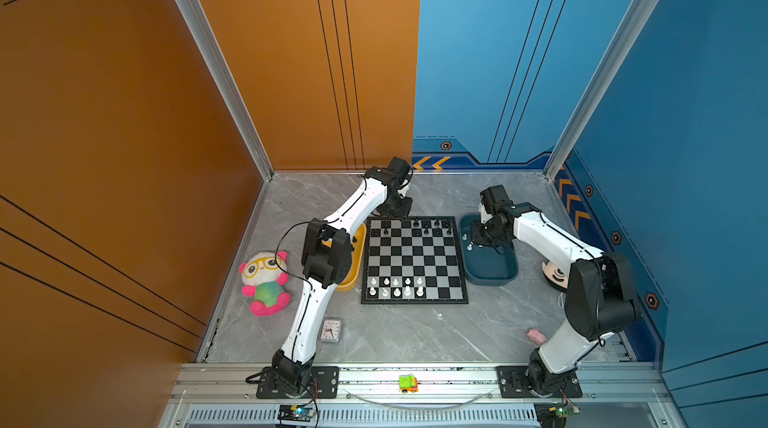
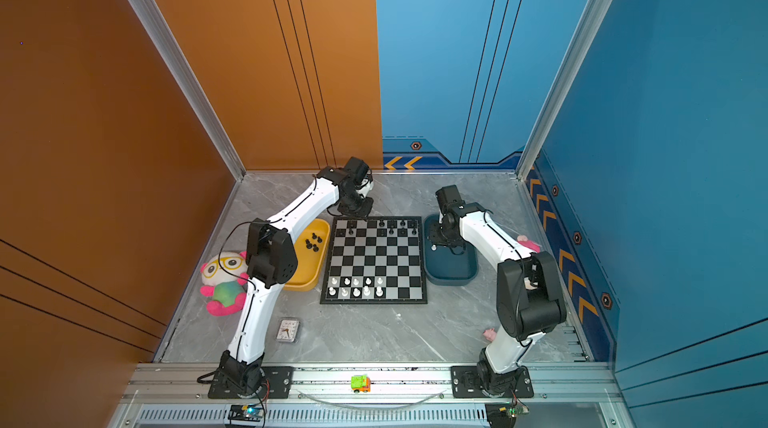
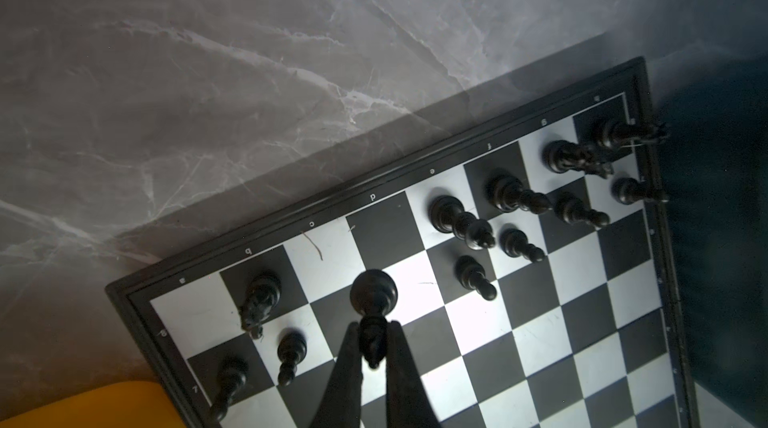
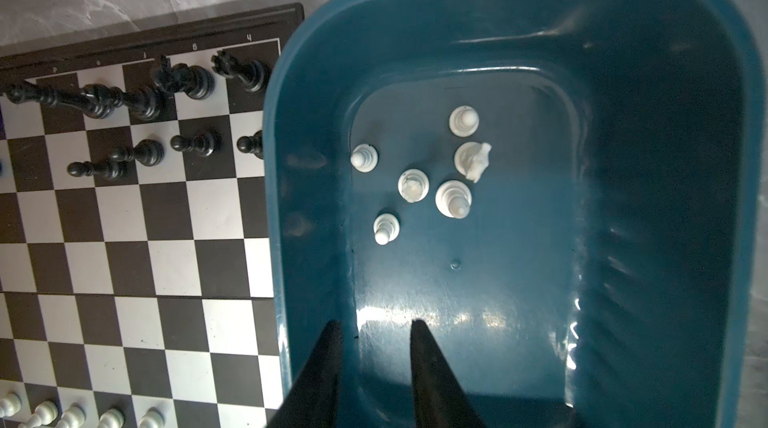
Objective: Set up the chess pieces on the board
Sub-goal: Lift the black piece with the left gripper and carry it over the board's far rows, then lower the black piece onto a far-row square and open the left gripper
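Both top views are evenly lit and sharp. In the wrist views, glare is seen on the board and the teal tray, and corners are dimmed.

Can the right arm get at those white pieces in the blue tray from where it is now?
Probably yes. The right gripper hangs over the teal tray, jaws apart and empty, and the white pieces stand in the open on its floor, nothing covering them.
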`<control>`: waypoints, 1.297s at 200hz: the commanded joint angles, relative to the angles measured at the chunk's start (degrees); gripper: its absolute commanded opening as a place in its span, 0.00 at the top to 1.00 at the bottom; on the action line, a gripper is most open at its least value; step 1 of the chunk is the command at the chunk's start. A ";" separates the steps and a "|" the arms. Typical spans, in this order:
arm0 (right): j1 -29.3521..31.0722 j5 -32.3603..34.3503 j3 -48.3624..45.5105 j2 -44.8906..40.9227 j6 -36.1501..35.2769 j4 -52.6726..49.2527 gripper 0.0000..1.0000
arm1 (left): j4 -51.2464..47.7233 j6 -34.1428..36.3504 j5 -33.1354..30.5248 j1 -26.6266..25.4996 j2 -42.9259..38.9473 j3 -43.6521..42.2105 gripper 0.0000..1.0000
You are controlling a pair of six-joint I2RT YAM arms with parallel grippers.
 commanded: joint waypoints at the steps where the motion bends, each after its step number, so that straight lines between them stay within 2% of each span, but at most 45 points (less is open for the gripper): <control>1: 0.54 -0.89 0.29 1.48 0.76 0.25 0.69 | -3.00 -0.25 -1.95 0.74 0.53 1.42 1.00; 189: 0.90 -0.73 0.92 2.38 0.99 -0.18 0.69 | -3.20 -0.43 -1.64 1.71 5.87 4.14 1.00; 229: 1.00 -0.75 1.07 2.60 1.07 -0.17 0.69 | -3.29 -0.42 -1.43 1.72 6.32 4.05 0.97; 259: 1.09 -0.80 0.92 2.55 1.15 -0.19 0.69 | -3.29 -0.42 -1.24 1.71 6.68 4.06 0.92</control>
